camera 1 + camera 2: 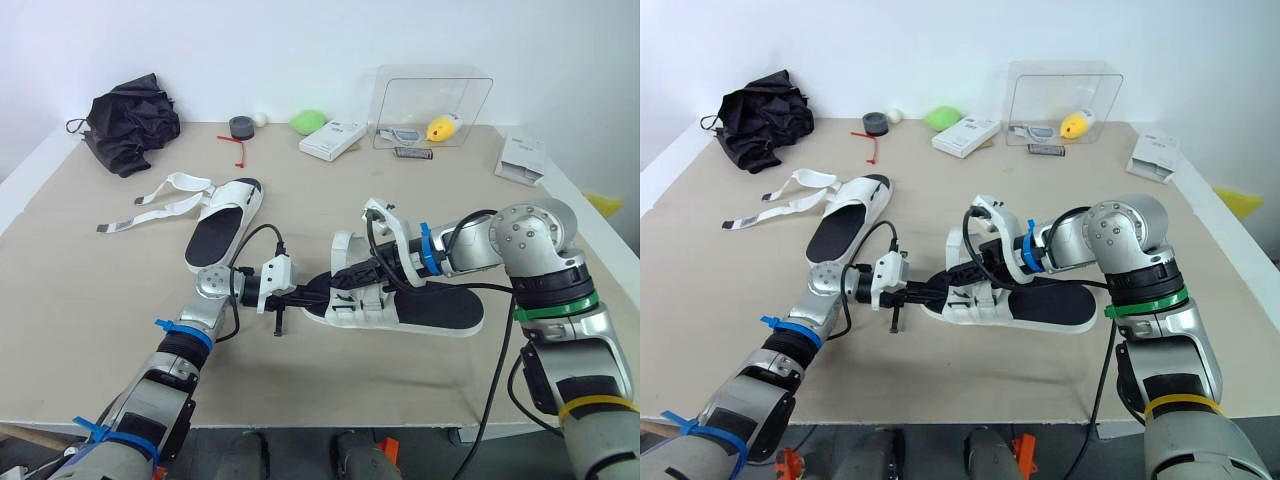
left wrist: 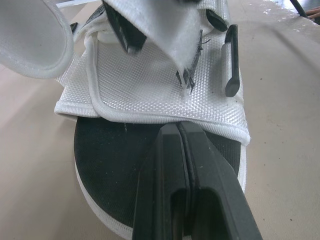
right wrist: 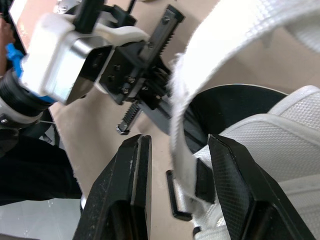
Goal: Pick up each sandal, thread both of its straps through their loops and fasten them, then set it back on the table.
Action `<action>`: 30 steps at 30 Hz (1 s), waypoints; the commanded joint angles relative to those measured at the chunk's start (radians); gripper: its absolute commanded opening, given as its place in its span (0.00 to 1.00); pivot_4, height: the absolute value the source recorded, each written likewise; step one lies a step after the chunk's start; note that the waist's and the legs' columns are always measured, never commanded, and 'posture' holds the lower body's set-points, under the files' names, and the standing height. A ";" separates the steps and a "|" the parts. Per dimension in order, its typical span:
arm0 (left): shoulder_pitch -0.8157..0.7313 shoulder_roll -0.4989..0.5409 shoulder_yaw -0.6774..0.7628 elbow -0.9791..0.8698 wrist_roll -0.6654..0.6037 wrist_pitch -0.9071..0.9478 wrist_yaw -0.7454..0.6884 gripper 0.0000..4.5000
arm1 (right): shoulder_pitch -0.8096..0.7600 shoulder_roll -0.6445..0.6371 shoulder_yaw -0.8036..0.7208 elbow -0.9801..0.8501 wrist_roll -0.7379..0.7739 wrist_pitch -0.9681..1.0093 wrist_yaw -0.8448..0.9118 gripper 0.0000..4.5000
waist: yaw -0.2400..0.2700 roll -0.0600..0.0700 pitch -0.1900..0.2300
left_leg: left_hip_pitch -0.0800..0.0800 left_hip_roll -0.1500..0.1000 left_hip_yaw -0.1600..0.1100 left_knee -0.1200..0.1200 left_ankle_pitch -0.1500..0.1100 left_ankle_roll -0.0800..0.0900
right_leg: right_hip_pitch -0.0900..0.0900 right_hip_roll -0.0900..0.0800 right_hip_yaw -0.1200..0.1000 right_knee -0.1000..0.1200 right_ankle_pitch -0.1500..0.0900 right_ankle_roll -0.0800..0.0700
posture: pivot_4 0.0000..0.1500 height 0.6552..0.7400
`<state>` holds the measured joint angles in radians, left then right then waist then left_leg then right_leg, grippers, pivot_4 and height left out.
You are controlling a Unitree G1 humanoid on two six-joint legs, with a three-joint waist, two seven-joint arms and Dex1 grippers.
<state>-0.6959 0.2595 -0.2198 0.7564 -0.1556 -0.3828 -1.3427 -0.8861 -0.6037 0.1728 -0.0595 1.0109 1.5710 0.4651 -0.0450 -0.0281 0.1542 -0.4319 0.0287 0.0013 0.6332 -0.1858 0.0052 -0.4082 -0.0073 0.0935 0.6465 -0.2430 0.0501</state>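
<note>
The left claw (image 2: pixel 179 131) is closed. Its fingers are pressed together over the black toe end of a sandal (image 1: pixel 430 310), and their tips meet the hem of its white front flap (image 2: pixel 150 85). Whether they pinch that hem I cannot tell. The right claw (image 3: pixel 177 145) is open, and a white strap (image 3: pixel 200 75) runs between its spread fingers (image 3: pixel 125 200).

The sandal lies on the bench (image 1: pixel 100 300) at the centre of the frame, with the left claw at its left end and the right claw above its straps. The second sandal (image 1: pixel 225 225) lies left of centre, and its loose straps (image 1: pixel 150 205) trail flat towards the left edge.

A black cloth (image 1: pixel 130 120) sits in the upper left. A tape roll (image 1: pixel 241 127), a white box (image 1: pixel 333 139) and a clear box (image 1: pixel 430 105) stand along the top. A white packet (image 1: pixel 521 158) lies in the upper right.
</note>
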 commanded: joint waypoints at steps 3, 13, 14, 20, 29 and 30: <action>0.040 0.017 -0.036 0.045 0.060 0.031 0.002 0.00 | 0.000 0.010 -0.023 -0.019 -0.045 -0.026 0.034 0.13 | 0.000 0.000 0.000 | 0.000 0.000 0.000 0.000 0.000 0.000 | 0.000 0.000 0.000 0.000 0.000 0.000 | 1.00 1.00; 0.042 0.015 -0.038 0.042 0.061 0.032 0.004 0.00 | 0.000 0.008 -0.027 -0.021 -0.077 -0.018 0.084 0.02 | 0.000 0.000 0.000 | 0.000 0.000 0.000 0.000 0.000 0.000 | 0.000 0.000 -0.001 0.000 0.000 0.000 | 1.00 1.00; 0.043 0.016 -0.037 0.040 0.060 0.033 0.003 0.00 | 0.002 0.002 -0.023 -0.025 -0.077 -0.015 0.097 0.02 | 0.000 0.000 0.000 | 0.000 0.000 0.000 0.000 0.000 0.000 | 0.000 0.000 -0.001 0.000 0.000 0.000 | 1.00 1.00; 0.047 0.017 -0.037 0.040 0.060 0.033 0.005 0.00 | -0.015 -0.025 -0.023 -0.021 -0.070 0.008 0.150 0.02 | 0.000 0.000 0.000 | 0.000 0.000 0.000 0.000 0.000 0.000 | 0.000 0.000 -0.001 0.000 0.000 0.000 | 1.00 1.00; 0.050 0.015 -0.036 0.037 0.059 0.036 0.009 0.00 | -0.026 -0.030 -0.013 0.047 -0.044 0.043 0.166 0.02 | 0.001 0.000 0.000 | -0.001 -0.001 0.000 0.000 0.000 0.000 | 0.000 0.000 -0.001 0.000 0.000 0.000 | 1.00 1.00; 0.051 0.015 -0.036 0.037 0.059 0.036 0.009 0.00 | -0.023 -0.031 -0.010 0.047 -0.042 0.043 0.165 0.02 | 0.001 0.000 0.000 | -0.001 -0.001 0.000 0.000 0.000 0.000 | 0.000 0.000 -0.001 0.000 0.000 0.000 | 1.00 1.00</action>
<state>-0.6877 0.2584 -0.2207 0.7425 -0.1557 -0.3829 -1.3402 -0.9000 -0.6158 0.1659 -0.0039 0.9407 1.6079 0.6135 -0.0444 -0.0281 0.1542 -0.4327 0.0279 0.0007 0.6332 -0.1859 0.0052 -0.4080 -0.0075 0.0921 0.6465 -0.2431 0.0500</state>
